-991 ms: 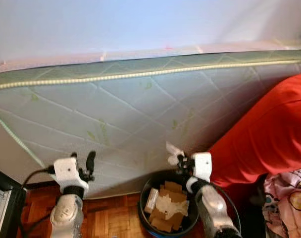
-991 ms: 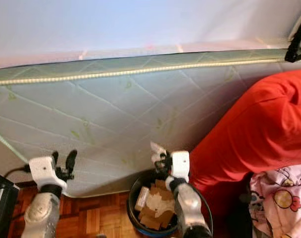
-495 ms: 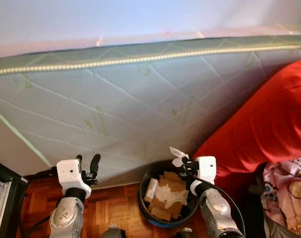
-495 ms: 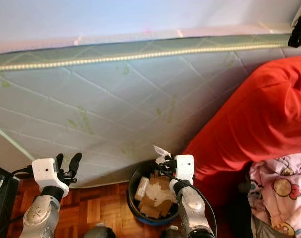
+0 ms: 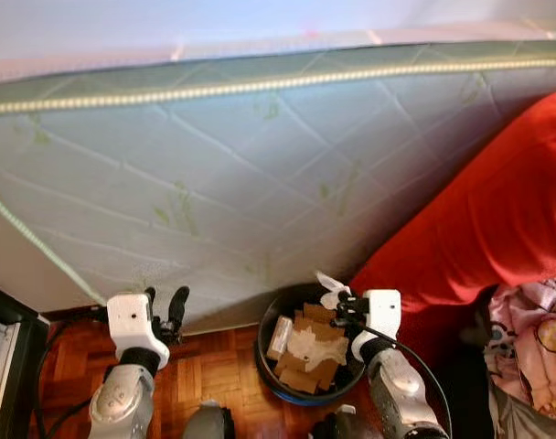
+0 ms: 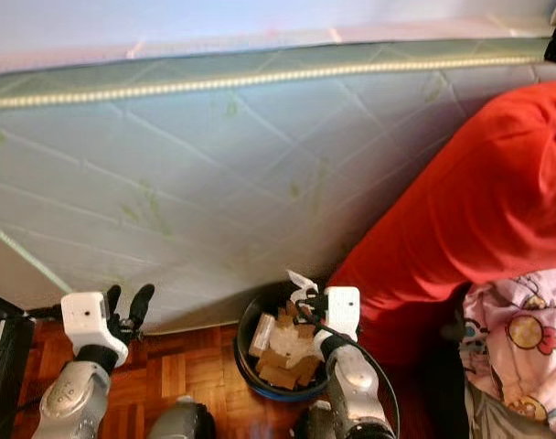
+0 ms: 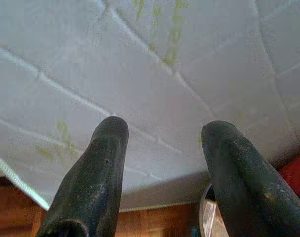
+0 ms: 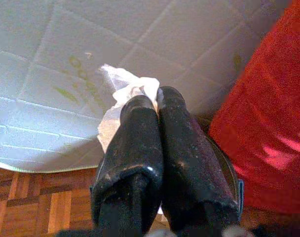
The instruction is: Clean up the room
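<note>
My right gripper [image 5: 336, 300] is shut on a crumpled white tissue [image 5: 327, 283], also seen in the right wrist view as the tissue [image 8: 125, 94] poking past the fingertips. It hovers over the far rim of a dark round bin [image 5: 267, 352] that holds cardboard scraps and paper [image 5: 307, 352]. My left gripper [image 5: 165, 307] is open and holds nothing, near the lower edge of the quilted mattress [image 5: 214, 174]; its two fingers [image 7: 95, 182] stand apart in the left wrist view.
A white quilted mattress leans along the wall behind the bin. A red cloth [image 5: 479, 229] drapes at the right, with a pink patterned fabric [image 5: 534, 338] below it. A black cabinet edge [image 5: 4, 366] stands at the left on the wooden parquet floor [image 5: 205, 375].
The camera has tilted downward, so the mattress and bin sit higher in view. The right gripper still holds the tissue over the bin; the left gripper stays open.
</note>
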